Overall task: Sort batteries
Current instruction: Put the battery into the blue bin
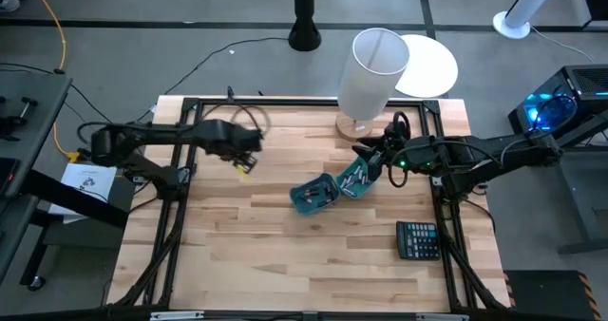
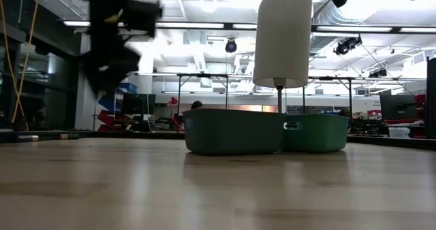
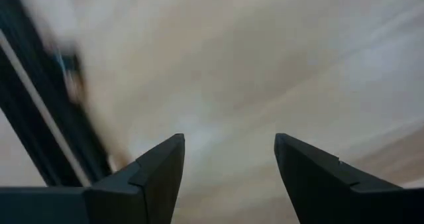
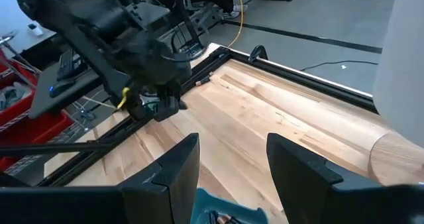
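Observation:
Two small teal bins stand side by side mid-table, one (image 1: 313, 196) nearer the left and one (image 1: 356, 179) nearer the right. Tiny batteries (image 1: 354, 176) lie inside them, and a few batteries (image 4: 218, 217) show in the bin's corner (image 4: 228, 207) below my right fingers. My right gripper (image 4: 232, 141) hovers open above the right-hand bin (image 2: 317, 131) and holds nothing. My left gripper (image 3: 228, 141) is open and empty, raised over bare wood toward the table's left far part (image 1: 242, 158). It is blurred in the low view (image 2: 112, 33).
A tall white cylinder lamp (image 1: 373, 72) on a round wooden base (image 1: 353, 126) stands at the far edge, just behind my right gripper. A black calculator (image 1: 418, 238) lies near the right near corner. A black frame (image 1: 180, 169) borders the wooden table.

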